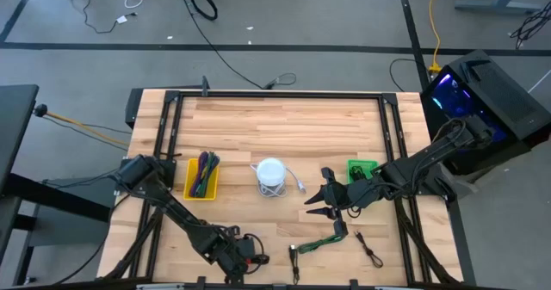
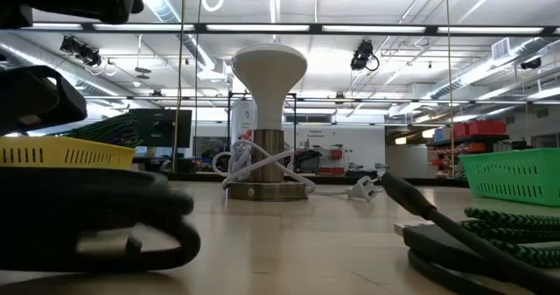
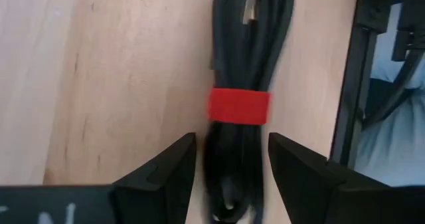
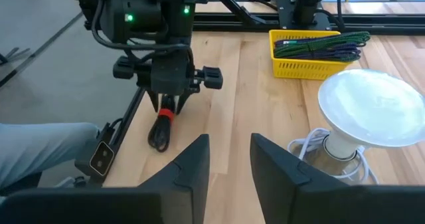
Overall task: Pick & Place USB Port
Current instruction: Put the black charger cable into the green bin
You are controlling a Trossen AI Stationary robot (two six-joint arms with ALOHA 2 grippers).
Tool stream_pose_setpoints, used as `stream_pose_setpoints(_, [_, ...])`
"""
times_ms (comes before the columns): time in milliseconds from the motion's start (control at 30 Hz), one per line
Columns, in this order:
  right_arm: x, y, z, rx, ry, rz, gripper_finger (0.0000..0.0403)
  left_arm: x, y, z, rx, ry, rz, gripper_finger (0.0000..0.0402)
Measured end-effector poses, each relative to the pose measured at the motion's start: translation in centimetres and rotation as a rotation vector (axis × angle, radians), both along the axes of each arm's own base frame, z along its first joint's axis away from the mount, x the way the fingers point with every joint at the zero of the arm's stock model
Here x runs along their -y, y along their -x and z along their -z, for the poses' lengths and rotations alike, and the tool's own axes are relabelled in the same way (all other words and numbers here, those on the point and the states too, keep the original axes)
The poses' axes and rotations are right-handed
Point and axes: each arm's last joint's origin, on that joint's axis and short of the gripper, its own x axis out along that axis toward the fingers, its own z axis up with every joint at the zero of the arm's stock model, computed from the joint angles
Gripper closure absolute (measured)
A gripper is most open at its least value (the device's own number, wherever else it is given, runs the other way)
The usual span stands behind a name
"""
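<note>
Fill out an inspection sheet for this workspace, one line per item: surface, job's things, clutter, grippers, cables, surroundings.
Surface: wooden table inside a black frame.
Job's things: black cable bundle with a red strap, lying at the table's near edge; green braided cable lying right of it.
Clutter: white lamp at centre, its white cord coiled round the base; yellow bin holding coloured cables; green bin at right.
Grippers: left gripper open, its fingers either side of the bundle; right gripper open over the table, holding nothing.
Cables: small black cable loose near the green one.
Surroundings: grey floor with trailing leads; lit computer case at right.
</note>
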Motion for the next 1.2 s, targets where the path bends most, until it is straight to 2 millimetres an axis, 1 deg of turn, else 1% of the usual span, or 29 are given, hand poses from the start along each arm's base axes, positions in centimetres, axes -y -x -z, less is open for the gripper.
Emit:
stream_pose_setpoints(67, [0.0, 0.0, 0.0, 0.0, 0.002, -0.001, 0.0292, -0.1, -0.1, 0.4, -0.013, -0.008, -0.004, 0.0216])
stream_pose_setpoints(133, [0.0, 0.0, 0.0, 0.003, 0.013, -0.007, 0.0292, -0.2, -0.2, 0.5, -0.023, -0.01, -0.011, 0.0243])
stream_pose_setpoints(167, [0.0, 0.0, 0.0, 0.004, 0.018, -0.01, 0.0292, -0.3, -0.2, 0.6, -0.026, -0.016, -0.018, 0.0266])
stream_pose_setpoints(233, [0.0, 0.0, 0.0, 0.004, 0.025, -0.013, 0.0292, -0.6, -0.3, 0.4, -0.02, -0.028, -0.015, 0.0332])
stream_pose_setpoints(267, [0.0, 0.0, 0.0, 0.004, 0.028, -0.014, 0.0292, -0.7, -0.4, 0.2, -0.01, -0.033, -0.003, 0.0359])
stream_pose_setpoints(433, [0.2, 0.0, 0.1, 0.007, 0.068, 0.022, 0.0292, -1.3, -0.8, -0.6, 0.064, -0.069, -0.047, 0.0361])
stream_pose_setpoints(533, [0.4, 0.1, 0.3, -0.003, 0.105, 0.063, 0.0292, -1.9, -1.1, -2.1, 0.163, -0.115, -0.09, 0.0361])
stream_pose_setpoints(600, [0.6, 0.1, 0.3, -0.004, 0.128, 0.097, 0.0292, -2.3, -1.2, -3.4, 0.24, -0.167, -0.117, 0.0361])
stream_pose_setpoints(733, [0.8, 0.1, 0.8, 0.002, 0.163, 0.152, 0.0292, -3.6, -1.2, -7.2, 0.44, -0.286, -0.186, 0.0361])
stream_pose_setpoints(833, [1.0, 0.1, 1.3, 0.01, 0.174, 0.178, 0.0292, -4.4, -1.1, -9.8, 0.596, -0.406, -0.25, 0.0361])
stream_pose_setpoints(933, [1.3, -0.2, 1.7, 0.048, 0.189, 0.176, 0.0292, -5.3, -1.1, -12.0, 0.704, -0.542, -0.274, 0.0361])
stream_pose_setpoints(1033, [1.4, -0.7, 0.9, 0.148, 0.207, 0.165, 0.0292, -6.7, -1.9, -13.2, 0.738, -0.642, -0.263, 0.0361])
stream_pose_setpoints(1200, [1.8, -1.4, -0.7, 0.305, 0.26, 0.168, 0.0291, -10.1, -4.3, -14.4, 0.764, -0.782, -0.233, 0.0361])
